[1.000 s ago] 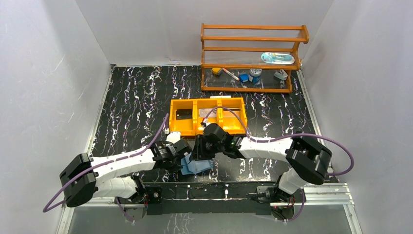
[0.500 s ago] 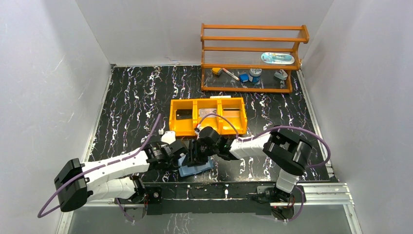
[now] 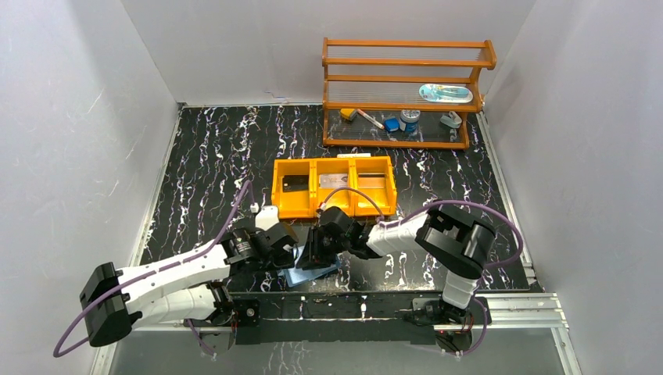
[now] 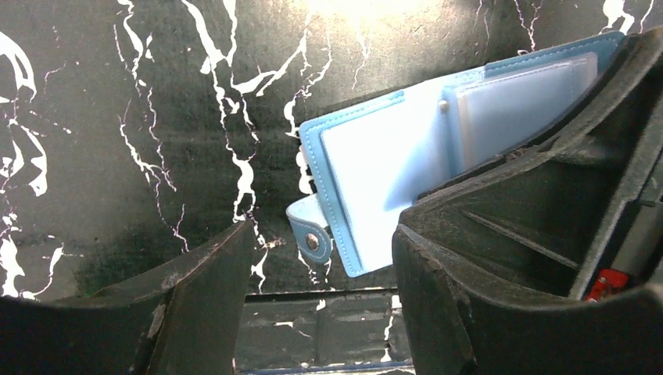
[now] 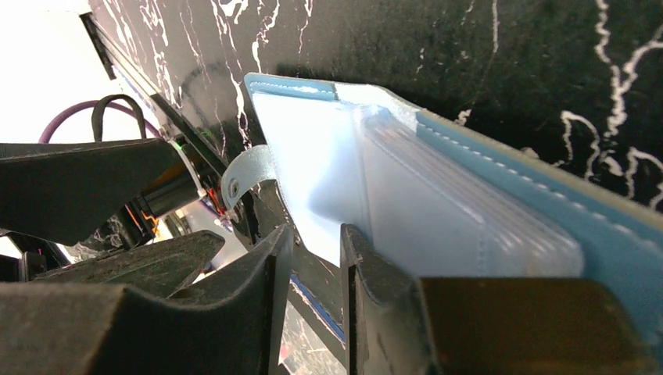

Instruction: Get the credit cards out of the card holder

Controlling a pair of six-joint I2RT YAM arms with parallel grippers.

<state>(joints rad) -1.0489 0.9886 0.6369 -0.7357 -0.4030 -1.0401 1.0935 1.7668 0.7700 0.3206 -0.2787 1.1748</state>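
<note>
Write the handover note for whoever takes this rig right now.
Left gripper: open, above the wallet, at its edge.
Right gripper: jaws nearly together by the wallet's clear sleeves; grip unclear.
Wallet lies open on the table, near edge.
Done: a dark card and a grey card lie in the orange tray.
Left: check the sleeves for remaining cards; none clearly visible.

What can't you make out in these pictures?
- Any credit cards inside the card holder: left wrist view, sleeves glare, the right gripper covers part.
- Whether the right gripper pinches a sleeve: right wrist view, too close.
- Most of the card holder, top view: under both grippers.
- What the orange tray holds: top view, too small.
</note>
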